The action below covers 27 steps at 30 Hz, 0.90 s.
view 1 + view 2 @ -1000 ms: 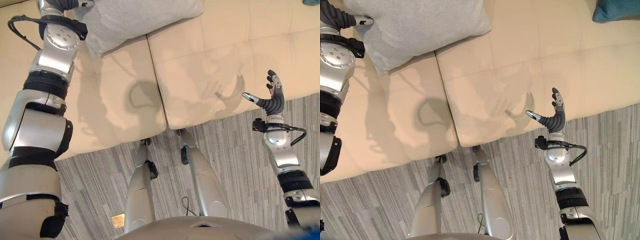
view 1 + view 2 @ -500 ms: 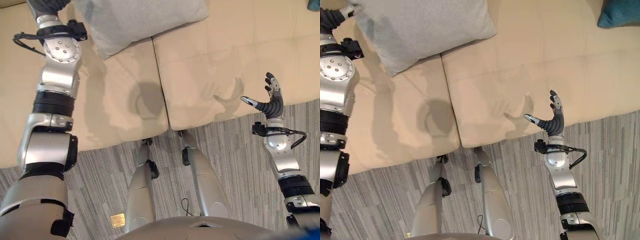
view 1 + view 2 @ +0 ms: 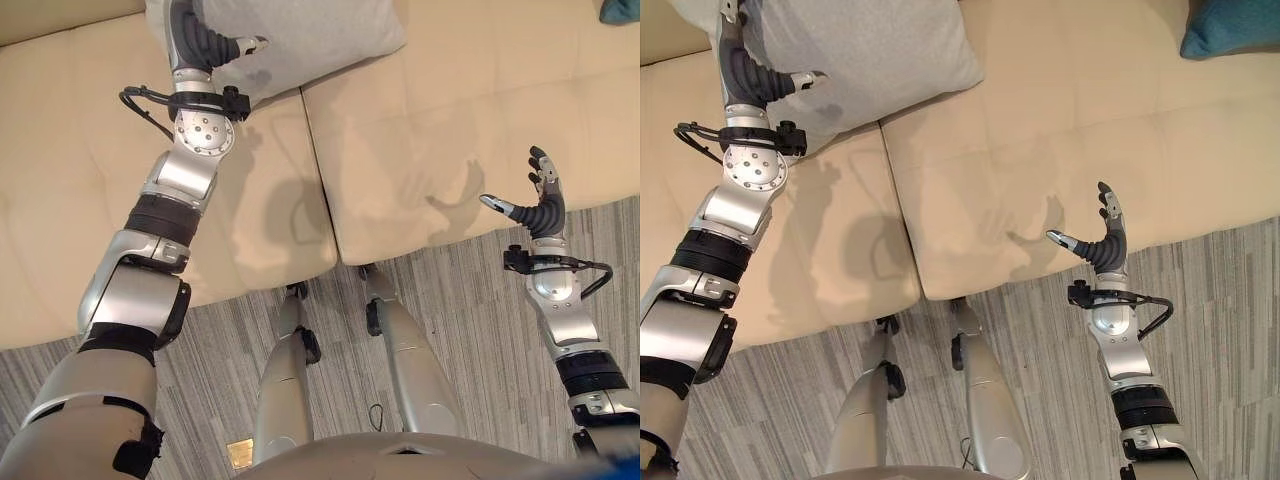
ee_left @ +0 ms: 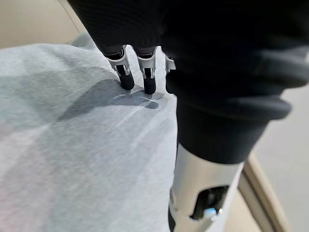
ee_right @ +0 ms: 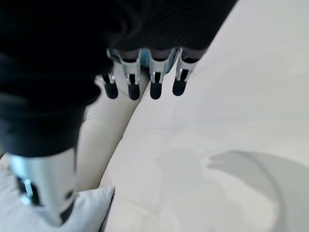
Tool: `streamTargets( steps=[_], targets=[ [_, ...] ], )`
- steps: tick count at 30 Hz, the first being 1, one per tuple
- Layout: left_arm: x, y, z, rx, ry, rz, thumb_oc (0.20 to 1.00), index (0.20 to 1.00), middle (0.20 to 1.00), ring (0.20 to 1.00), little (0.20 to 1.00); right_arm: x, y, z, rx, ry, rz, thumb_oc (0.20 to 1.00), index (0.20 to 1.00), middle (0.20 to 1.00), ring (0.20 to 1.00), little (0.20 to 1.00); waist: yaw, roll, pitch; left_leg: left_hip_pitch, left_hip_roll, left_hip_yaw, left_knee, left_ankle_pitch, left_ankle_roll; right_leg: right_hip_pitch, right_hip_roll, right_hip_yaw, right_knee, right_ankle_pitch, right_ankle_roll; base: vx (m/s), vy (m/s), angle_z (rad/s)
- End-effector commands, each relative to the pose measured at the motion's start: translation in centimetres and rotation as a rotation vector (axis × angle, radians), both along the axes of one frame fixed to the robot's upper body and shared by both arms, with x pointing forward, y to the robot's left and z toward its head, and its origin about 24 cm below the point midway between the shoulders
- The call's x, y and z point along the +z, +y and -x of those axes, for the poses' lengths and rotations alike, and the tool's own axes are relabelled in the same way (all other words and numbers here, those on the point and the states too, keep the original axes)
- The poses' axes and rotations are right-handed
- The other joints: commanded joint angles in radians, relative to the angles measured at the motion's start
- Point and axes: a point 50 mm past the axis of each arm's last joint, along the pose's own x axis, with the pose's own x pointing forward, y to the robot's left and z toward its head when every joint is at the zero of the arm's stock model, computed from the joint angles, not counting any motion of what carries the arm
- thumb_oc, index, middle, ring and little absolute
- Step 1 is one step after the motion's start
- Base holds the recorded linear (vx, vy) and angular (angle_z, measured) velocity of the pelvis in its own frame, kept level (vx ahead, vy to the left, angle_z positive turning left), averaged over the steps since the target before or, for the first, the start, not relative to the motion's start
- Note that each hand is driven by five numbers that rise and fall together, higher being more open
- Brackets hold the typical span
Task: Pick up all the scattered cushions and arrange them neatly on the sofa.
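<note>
My left robot hand (image 3: 205, 42) rests open on the grey cushion (image 3: 865, 50) at its corner; it looks soft, light, floppy, so I'd grip deeper. Right robot hand (image 3: 1102, 240) spread, idle.

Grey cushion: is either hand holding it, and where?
The left hand rests on the grey cushion near its corner; it is open, not gripping. The right hand is open, empty.
</note>
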Motion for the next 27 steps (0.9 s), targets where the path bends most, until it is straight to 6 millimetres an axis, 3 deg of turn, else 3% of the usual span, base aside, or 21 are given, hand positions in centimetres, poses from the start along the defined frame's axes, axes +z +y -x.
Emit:
streamTargets(
  steps=[1, 4, 5, 10, 11, 12, 13, 14, 17, 19, 20, 21, 23, 24, 26, 27],
  targets=[
    [1.2, 0.9, -0.2, 0.023, -0.008, 0.012, 1.0, 1.0, 1.0, 1.0, 1.0, 0.8, -1.1, 0.3, -0.028, -0.033, 0.035, 1.0, 1.0, 1.0, 1.0, 1.0, -0.014, -0.023, -0.054, 0.085, 0.029, -0.06, 0.005, -0.119, -0.078, 0.118, -0.048, -0.08, -0.188, 0.043, 0.144, 0.0, 0.0, 0.0],
    [0.8, 1.4, -0.2, 0.033, 0.008, 0.031, 1.0, 1.0, 1.0, 1.0, 1.0, 0.7, -1.3, 0.5, -0.031, -0.031, 0.031, 1.0, 1.0, 1.0, 1.0, 1.0, -0.014, -0.024, -0.053, 0.099, 0.028, -0.059, 0.005, -0.12, -0.079, 0.133, -0.047, -0.081, -0.188, 0.041, 0.143, 0.0, -0.02, -0.04],
    [-0.2, 0.8, 0.4, -0.06, -0.027, 0.157, 1.0, 1.0, 1.0, 1.0, 1.0, 0.0, -1.5, 0.9, -0.041, -0.004, 0.012, 1.0, 1.0, 1.0, 1.0, 1.0, -0.007, -0.026, -0.058, 0.121, 0.026, -0.057, 0.005, -0.122, -0.079, 0.159, -0.047, -0.084, -0.188, 0.036, 0.141, 0.0, -0.025, -0.03],
    [-1.6, -1.2, 2.5, -0.204, -0.091, 0.176, 1.0, 1.0, 1.0, 1.0, 1.0, -0.9, -1.6, 1.5, -0.044, 0.031, -0.019, 1.0, 1.0, 1.0, 1.0, 1.0, 0.011, -0.025, -0.071, 0.171, 0.023, -0.058, 0.005, -0.133, -0.079, 0.215, -0.051, -0.091, -0.19, 0.025, 0.139, 0.02, -0.033, 0.02],
    [-2.4, -1.1, 3.0, -0.212, -0.084, 0.179, 1.0, 1.0, 1.0, 1.0, 1.0, -1.2, -1.6, 1.7, -0.042, 0.04, -0.02, 1.0, 1.0, 1.0, 1.0, 1.0, 0.014, -0.026, -0.076, 0.186, 0.022, -0.057, 0.005, -0.137, -0.079, 0.23, -0.052, -0.091, -0.191, 0.023, 0.139, 0.04, -0.011, 0.05],
    [-4.6, -1.1, 4.0, -0.249, -0.059, 0.223, 1.0, 1.0, 1.0, 1.0, 1.0, -1.8, -1.6, 2.3, -0.034, 0.063, -0.019, 1.0, 1.0, 1.0, 1.0, 1.0, 0.024, -0.027, -0.086, 0.216, 0.02, -0.055, 0.005, -0.144, -0.079, 0.264, -0.054, -0.094, -0.191, 0.016, 0.137, 0.03, -0.004, 0.07],
    [-4.7, -1.0, 4.1, -0.248, -0.056, 0.225, 1.0, 1.0, 1.0, 1.0, 1.0, -1.9, -1.5, 2.4, -0.033, 0.066, -0.017, 1.0, 1.0, 1.0, 1.0, 1.0, 0.023, -0.026, -0.086, 0.219, 0.02, -0.055, 0.005, -0.144, -0.079, 0.267, -0.054, -0.095, -0.191, 0.015, 0.137, 0.05, 0.0, 0.1],
    [-7.0, -1.0, 5.2, -0.282, -0.013, 0.278, 1.0, 1.0, 1.0, 1.0, 1.0, -2.8, -1.5, 2.9, -0.027, 0.114, 0.001, 1.0, 1.0, 1.0, 1.0, 1.0, 0.031, -0.028, -0.092, 0.254, 0.019, -0.054, 0.005, -0.152, -0.077, 0.304, -0.055, -0.098, -0.191, 0.008, 0.135, 0.03, 0.003, 0.13],
    [-11.4, -0.7, 7.2, -0.303, 0.115, 0.293, 1.0, 1.0, 1.0, 1.0, 1.0, -4.0, -1.5, 3.5, -0.002, 0.195, 0.066, 1.0, 1.0, 1.0, 1.0, 1.0, 0.048, -0.033, -0.1, 0.316, 0.014, -0.048, 0.005, -0.16, -0.074, 0.377, -0.059, -0.108, -0.191, -0.004, 0.133, 0.03, 0.016, 0.15],
    [-17.4, 1.1, 10.0, -0.253, 0.348, 0.284, 1.0, 1.0, 1.0, 1.0, 1.0, -5.8, -1.9, 4.3, 0.007, 0.315, 0.143, 1.0, 1.0, 1.0, 1.0, 1.0, 0.072, -0.034, -0.101, 0.39, 0.009, -0.044, 0.005, -0.168, -0.067, 0.46, -0.065, -0.122, -0.191, -0.018, 0.129, 0.03, 0.062, 0.29],
    [-19.0, 1.6, 10.8, -0.233, 0.419, 0.266, 1.0, 1.0, 1.0, 1.0, 1.0, -6.5, -2.1, 4.6, 0.009, 0.352, 0.167, 1.0, 1.0, 1.0, 1.0, 1.0, 0.077, -0.033, -0.102, 0.408, 0.007, -0.043, 0.005, -0.17, -0.065, 0.482, -0.066, -0.125, -0.191, -0.022, 0.13, -0.01, 0.052, 0.19],
    [-19.0, 1.7, 10.8, -0.233, 0.419, 0.266, 1.0, 1.0, 1.0, 1.0, 1.0, -6.5, -2.1, 4.6, 0.01, 0.352, 0.167, 1.0, 1.0, 1.0, 1.0, 1.0, 0.075, -0.034, -0.102, 0.405, 0.005, -0.044, 0.005, -0.166, -0.064, 0.479, -0.068, -0.125, -0.191, -0.019, 0.129, 0.01, 0.047, 0.26],
    [-25.5, 3.8, 14.5, -0.154, 0.745, 0.198, 1.0, 1.0, 1.0, 1.0, 1.0, -9.1, -2.4, 5.5, 0.027, 0.508, 0.25, 1.0, 1.0, 1.0, 1.0, 1.0, 0.097, -0.035, -0.111, 0.485, 0.005, -0.041, 0.005, -0.181, -0.056, 0.57, -0.067, -0.139, -0.191, -0.039, 0.131, 0.04, 0.067, 0.19],
    [-25.4, 3.8, 14.5, -0.154, 0.745, 0.198, 1.0, 1.0, 1.0, 1.0, 1.0, -9.1, -2.4, 5.5, 0.028, 0.508, 0.25, 1.0, 1.0, 1.0, 1.0, 1.0, 0.095, -0.037, -0.112, 0.482, 0.003, -0.041, 0.005, -0.177, -0.055, 0.567, -0.068, -0.139, -0.191, -0.036, 0.13, 0.03, 0.071, 0.0],
    [-30.7, 5.6, 18.4, -0.031, 0.999, 0.202, 1.0, 1.0, 1.0, 1.0, 1.0, -11.9, -2.4, 6.4, 0.038, 0.647, 0.297, 1.0, 1.0, 1.0, 1.0, 1.0, 0.114, -0.038, -0.133, 0.55, 0.005, -0.033, 0.005, -0.187, -0.052, 0.64, -0.069, -0.149, -0.191, -0.056, 0.131, 0.02, 0.068, -0.01],
    [-31.9, 5.8, 19.2, -0.003, 1.055, 0.207, 1.0, 1.0, 1.0, 1.0, 1.0, -12.6, -2.4, 6.7, 0.044, 0.687, 0.314, 1.0, 1.0, 1.0, 1.0, 1.0, 0.118, -0.039, -0.136, 0.571, 0.005, -0.029, 0.005, -0.193, -0.051, 0.66, -0.068, -0.15, -0.191, -0.062, 0.13, 0.02, 0.054, -0.01]
  ],
)
